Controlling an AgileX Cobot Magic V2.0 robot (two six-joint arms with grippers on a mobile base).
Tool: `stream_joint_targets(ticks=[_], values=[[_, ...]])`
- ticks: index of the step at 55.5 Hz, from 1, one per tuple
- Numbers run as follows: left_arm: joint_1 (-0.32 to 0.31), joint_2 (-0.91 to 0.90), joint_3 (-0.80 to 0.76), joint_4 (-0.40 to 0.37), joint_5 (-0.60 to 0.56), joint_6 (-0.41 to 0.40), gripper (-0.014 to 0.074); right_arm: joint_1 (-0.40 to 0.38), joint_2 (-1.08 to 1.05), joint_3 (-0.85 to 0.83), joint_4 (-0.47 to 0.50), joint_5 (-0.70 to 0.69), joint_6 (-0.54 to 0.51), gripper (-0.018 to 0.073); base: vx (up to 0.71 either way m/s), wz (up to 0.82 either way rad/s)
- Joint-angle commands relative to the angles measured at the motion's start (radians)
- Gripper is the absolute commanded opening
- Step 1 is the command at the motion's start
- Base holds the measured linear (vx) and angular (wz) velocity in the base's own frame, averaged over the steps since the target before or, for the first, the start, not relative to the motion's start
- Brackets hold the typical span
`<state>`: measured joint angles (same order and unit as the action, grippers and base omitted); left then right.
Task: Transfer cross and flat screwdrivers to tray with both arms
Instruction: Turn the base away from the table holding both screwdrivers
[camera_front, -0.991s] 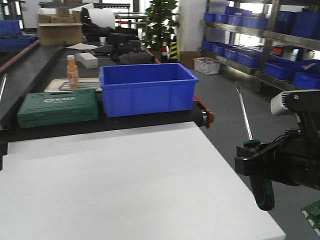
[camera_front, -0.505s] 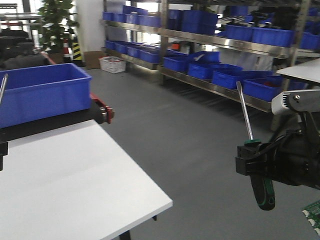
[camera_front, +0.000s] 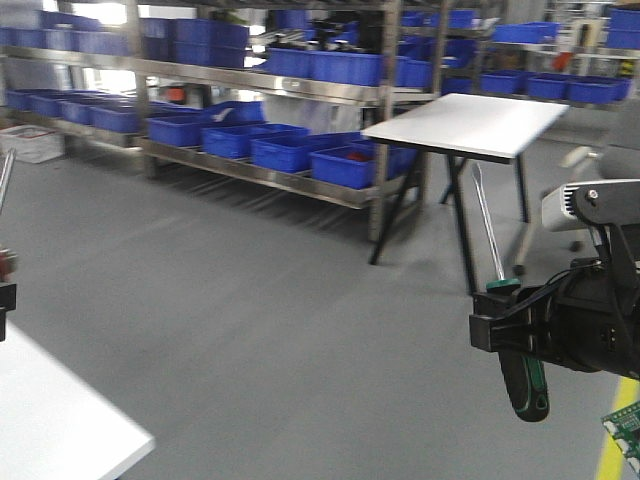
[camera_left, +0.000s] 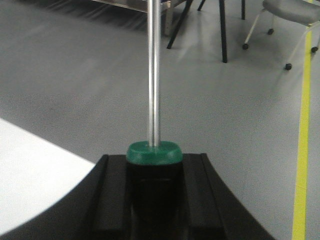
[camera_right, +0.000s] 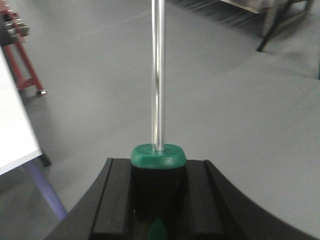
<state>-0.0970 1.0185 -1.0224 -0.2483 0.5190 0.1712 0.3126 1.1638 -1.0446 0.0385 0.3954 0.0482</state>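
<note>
Jaws of the right arm (camera_front: 580, 330) are clamping the right screwdriver (camera_front: 487, 235) in the front view, at the near right. Its steel shaft is pointing up and leaning slightly left, and its black-and-green handle is hanging below the grip. At the left edge, a sliver of the left screwdriver (camera_front: 6, 176) is showing above a dark scrap of the left arm (camera_front: 3, 310). A corner of the white bench (camera_front: 50, 420) is sitting near left. Grey floor (camera_front: 250, 300) is spreading beyond it towards far shelving (camera_front: 300, 90) loaded with blue bins (camera_front: 290, 150), and a white folding table (camera_front: 470, 120) is standing far right. The tray is not appearing in any view, so I am judging this as the carry toward it.

From the left wrist, the jaws are pressing both sides of the handle just under its green collar, with the shaft standing straight up the middle. The bench corner is lying near left, a yellow floor line (camera_left: 304, 150) is running down the right, and a chair (camera_left: 290, 7) is sitting far right.

From the right wrist, the jaws are gripping the same way. The bench edge is lying at the left, with a red frame (camera_right: 22, 60) beyond it.

Doing this well is calling for firm grips and shafts held clear of shelving and table until the tray's rim is showing. Each tool is then wanting a low, flat release on its own side, since the rounded handles are likely to roll.
</note>
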Motion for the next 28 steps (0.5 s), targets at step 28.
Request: stream_joint_targets(ticks=[28], values=[[-0.005,-0.018,-0.031,-0.021,-0.085,-0.001,-0.0003,-0.006,-0.025,-0.030,-0.005,-0.088,-0.006,-0.0008,0.27,-0.56]])
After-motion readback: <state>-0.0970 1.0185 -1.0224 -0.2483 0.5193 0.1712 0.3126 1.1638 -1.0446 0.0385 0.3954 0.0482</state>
